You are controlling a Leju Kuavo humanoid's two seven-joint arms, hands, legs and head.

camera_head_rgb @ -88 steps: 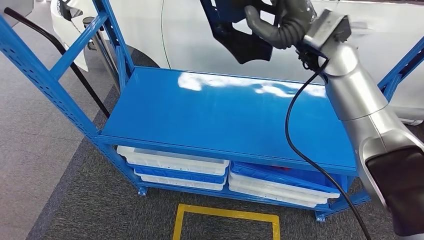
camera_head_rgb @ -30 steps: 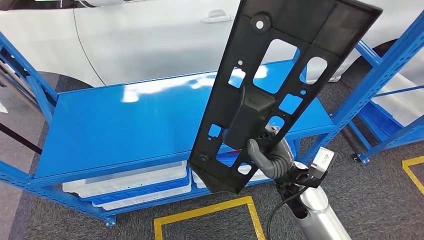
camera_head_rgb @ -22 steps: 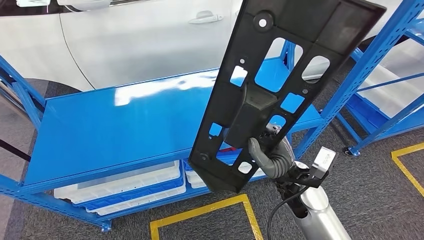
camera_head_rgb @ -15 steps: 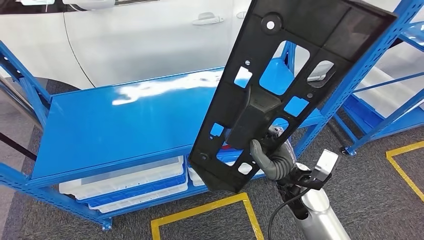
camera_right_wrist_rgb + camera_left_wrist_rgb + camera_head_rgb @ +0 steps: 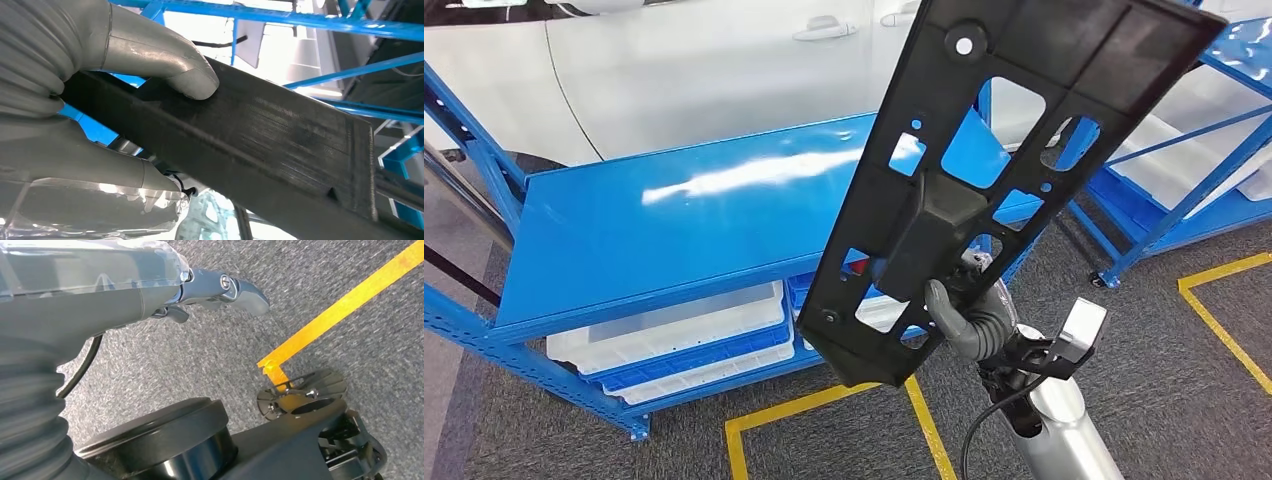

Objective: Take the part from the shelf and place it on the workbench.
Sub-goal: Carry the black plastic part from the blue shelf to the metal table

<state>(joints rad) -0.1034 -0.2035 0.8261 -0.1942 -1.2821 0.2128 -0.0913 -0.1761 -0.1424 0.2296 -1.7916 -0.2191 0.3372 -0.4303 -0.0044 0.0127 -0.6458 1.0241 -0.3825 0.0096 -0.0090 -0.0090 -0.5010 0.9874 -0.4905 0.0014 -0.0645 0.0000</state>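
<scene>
The white car body (image 5: 674, 70) fills twelve o'clock in the head view, and the blue steel shelf unit (image 5: 674, 215) spans nine to two. No bench is in sight. The long black moulded plastic part with cut-out windows (image 5: 984, 150), off the shelf, rises slantwise from five toward one o'clock. It looks stiff and fairly light but top-heavy held low; a hold nearer its thick middle rib should steady it. The right hand (image 5: 969, 318) is clamped on its lower end. The left hand (image 5: 220, 287) hangs over carpet, its fingers holding nothing.
</scene>
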